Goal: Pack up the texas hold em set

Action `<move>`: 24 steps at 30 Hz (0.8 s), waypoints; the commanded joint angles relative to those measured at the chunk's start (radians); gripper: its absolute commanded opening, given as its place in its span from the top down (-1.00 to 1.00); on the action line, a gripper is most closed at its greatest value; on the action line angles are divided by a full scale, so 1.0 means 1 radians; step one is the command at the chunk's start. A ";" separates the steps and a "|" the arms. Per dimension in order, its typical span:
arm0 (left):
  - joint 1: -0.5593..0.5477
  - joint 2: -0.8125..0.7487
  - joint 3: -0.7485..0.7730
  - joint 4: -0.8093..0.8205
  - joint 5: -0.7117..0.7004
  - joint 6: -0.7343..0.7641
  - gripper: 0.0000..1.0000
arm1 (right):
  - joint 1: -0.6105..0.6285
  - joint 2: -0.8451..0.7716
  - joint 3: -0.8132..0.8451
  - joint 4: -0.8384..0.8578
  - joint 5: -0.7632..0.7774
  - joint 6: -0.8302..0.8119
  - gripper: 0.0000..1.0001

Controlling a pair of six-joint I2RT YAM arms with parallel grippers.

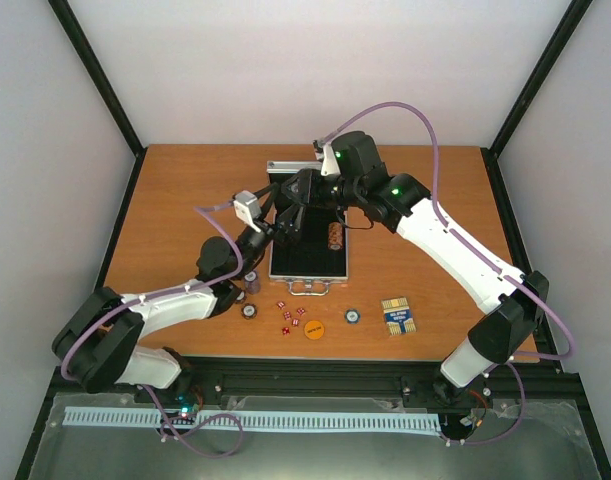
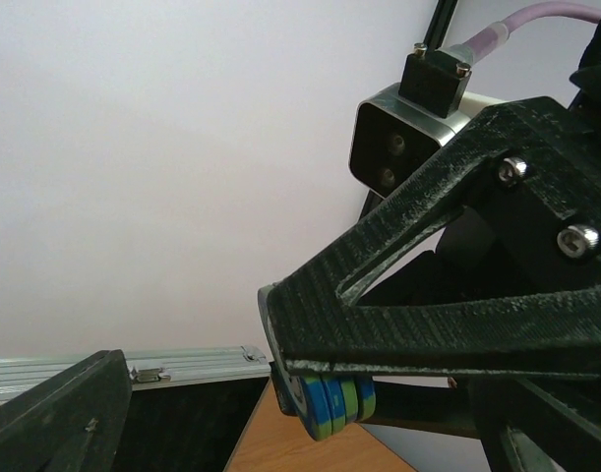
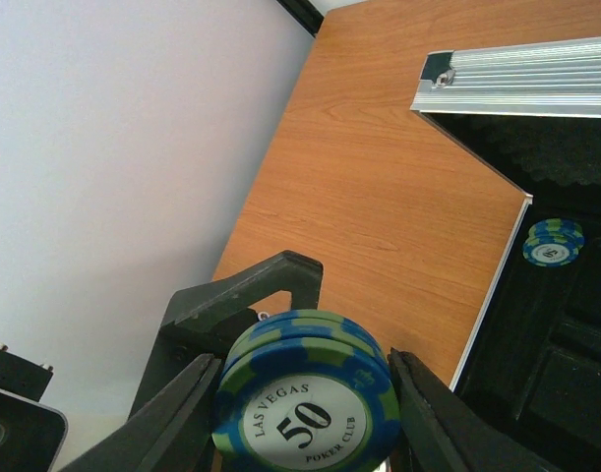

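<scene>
In the right wrist view my right gripper (image 3: 302,369) is shut on a short stack of blue-green striped poker chips (image 3: 305,418), held by the rim above the table left of the open silver case (image 1: 307,262). The left wrist view shows that stack (image 2: 331,401) edge-on between my left gripper's (image 2: 300,438) wide-open fingers. In the top view the left gripper (image 1: 272,230) meets the right gripper (image 1: 289,222) at the case's left side. Inside the case lie blue chips (image 3: 553,242) and a reddish chip row (image 1: 335,237).
The case lid (image 1: 295,168) stands open at the back. In front of the case lie several red dice (image 1: 290,316), an orange disc (image 1: 314,328), a loose chip (image 1: 354,316) and the blue-yellow card deck (image 1: 396,316). More chips (image 1: 249,311) sit by the left arm.
</scene>
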 commanded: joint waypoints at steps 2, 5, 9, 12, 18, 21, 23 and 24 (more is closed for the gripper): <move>0.003 0.016 0.070 0.089 -0.019 -0.019 -0.89 | 0.004 -0.010 0.019 -0.004 -0.023 -0.015 0.80; 0.003 0.039 0.082 0.109 -0.021 -0.026 -0.82 | 0.005 -0.013 0.018 -0.006 -0.024 -0.018 0.80; 0.003 0.059 0.095 0.125 -0.039 -0.040 -0.57 | 0.007 -0.014 0.018 -0.013 -0.023 -0.021 0.80; 0.003 0.062 0.099 0.126 -0.061 -0.041 -0.43 | 0.010 -0.015 0.012 -0.017 -0.024 -0.023 0.80; 0.003 0.045 0.104 0.104 -0.098 -0.020 -0.32 | 0.012 -0.018 -0.003 -0.016 -0.024 -0.026 0.80; 0.005 0.043 0.114 0.095 -0.101 -0.004 -0.25 | 0.011 -0.020 -0.016 -0.015 -0.028 -0.025 0.80; 0.007 0.044 0.125 0.087 -0.103 0.005 -0.20 | 0.011 -0.023 -0.025 -0.015 -0.028 -0.026 0.80; 0.007 0.045 0.131 0.082 -0.100 0.012 -0.16 | 0.012 -0.024 -0.030 -0.014 -0.028 -0.025 0.80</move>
